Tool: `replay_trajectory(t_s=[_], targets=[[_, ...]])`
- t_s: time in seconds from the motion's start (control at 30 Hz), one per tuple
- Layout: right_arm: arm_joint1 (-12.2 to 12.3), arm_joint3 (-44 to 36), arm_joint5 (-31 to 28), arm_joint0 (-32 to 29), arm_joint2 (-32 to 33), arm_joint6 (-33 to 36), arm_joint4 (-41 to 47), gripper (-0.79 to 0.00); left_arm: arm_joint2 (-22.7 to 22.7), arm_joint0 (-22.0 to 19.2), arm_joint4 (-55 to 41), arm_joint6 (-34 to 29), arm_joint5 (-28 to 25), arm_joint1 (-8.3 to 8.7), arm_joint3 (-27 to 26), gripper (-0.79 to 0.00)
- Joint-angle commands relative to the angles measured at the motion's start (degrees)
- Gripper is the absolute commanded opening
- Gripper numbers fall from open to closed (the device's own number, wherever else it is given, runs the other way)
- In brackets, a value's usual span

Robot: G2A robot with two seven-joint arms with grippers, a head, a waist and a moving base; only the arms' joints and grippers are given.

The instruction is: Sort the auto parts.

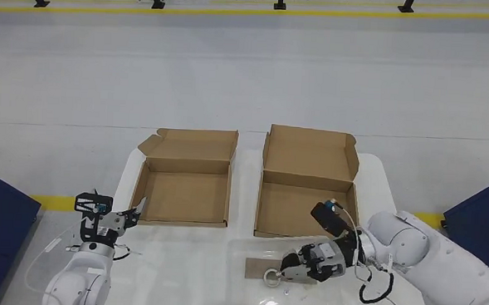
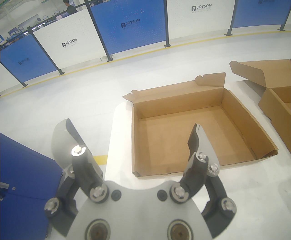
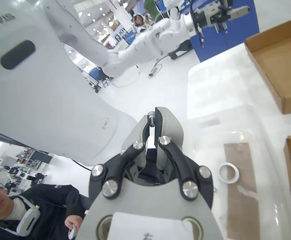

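My right gripper [image 3: 152, 121] is shut on a small metal bolt [image 3: 151, 114], pinched at the fingertips. It hangs high over a clear plastic tray [image 1: 249, 304], just beside a white ring [image 3: 229, 173] that lies on a brown card [image 3: 241, 204]. From above, the right gripper [image 1: 290, 265] sits over the tray's middle and right part, with the white ring [image 1: 269, 277] next to its tip. My left gripper [image 2: 131, 125] stands open and holds nothing, at the table's left edge in front of the left cardboard box [image 2: 193, 136]; the top view shows the left gripper [image 1: 133, 211] there too.
Two open cardboard boxes stand side by side at the back of the table, the left box [image 1: 184, 198] and the right box [image 1: 295, 209], both bare inside with lids folded back. A blue cabinet [image 1: 0, 215] flanks the table's left.
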Motion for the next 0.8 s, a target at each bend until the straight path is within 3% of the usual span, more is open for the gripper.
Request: replay_trajectory(t_s=[0.0, 0.33, 0.63, 0.77], targets=[[0.01, 0.04, 0.02, 0.04, 0.08, 0.01, 0.00, -0.785, 0.00, 0.00, 0.00, 0.00, 0.00, 0.00, 0.00, 0.000], [-0.05, -0.34, 0.02, -0.16, 0.00, -0.40, 0.41, -0.785, 0.00, 0.00, 0.00, 0.00, 0.00, 0.00, 0.00, 0.000], [-0.79, -8.66, 0.02, -0.38, -3.40, 0.02, 22.30, -0.785, 0.00, 0.00, 0.00, 0.00, 0.00, 0.00, 0.00, 0.000], [-0.81, -8.90, 0.02, -0.30, -3.56, 0.02, 23.00, -0.785, 0.00, 0.00, 0.00, 0.00, 0.00, 0.00, 0.00, 0.000]])
